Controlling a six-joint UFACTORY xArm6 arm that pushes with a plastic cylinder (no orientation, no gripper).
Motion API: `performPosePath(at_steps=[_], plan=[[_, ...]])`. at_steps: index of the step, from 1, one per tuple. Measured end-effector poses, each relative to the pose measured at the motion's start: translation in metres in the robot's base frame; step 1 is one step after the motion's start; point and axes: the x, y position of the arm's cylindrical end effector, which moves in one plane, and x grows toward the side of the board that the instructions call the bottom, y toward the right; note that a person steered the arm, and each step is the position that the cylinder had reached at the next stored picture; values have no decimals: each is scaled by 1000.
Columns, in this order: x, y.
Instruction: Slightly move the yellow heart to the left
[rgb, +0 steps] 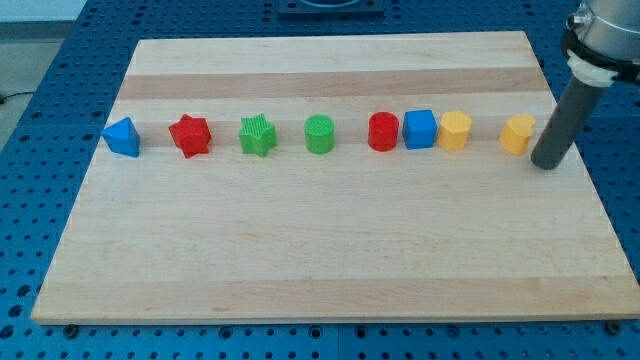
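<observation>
Two yellow blocks lie at the right end of a row across the board. The rightmost yellow block (518, 134) looks like the heart, though its outline is small and hard to read. The other yellow block (455, 131) touches a blue cube (420, 129) on its left. My tip (547, 165) rests on the board just right of the rightmost yellow block and slightly below it, very close to its right side. Whether it touches the block I cannot tell.
Left of the blue cube the row holds a red cylinder (383, 132), a green cylinder (319, 134), a green star (258, 135), a red star (190, 136) and a blue triangle (122, 137). The board's right edge (585, 170) is near my tip.
</observation>
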Motion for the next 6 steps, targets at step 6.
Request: performPosePath(at_steps=[6], plan=[[-9, -6]])
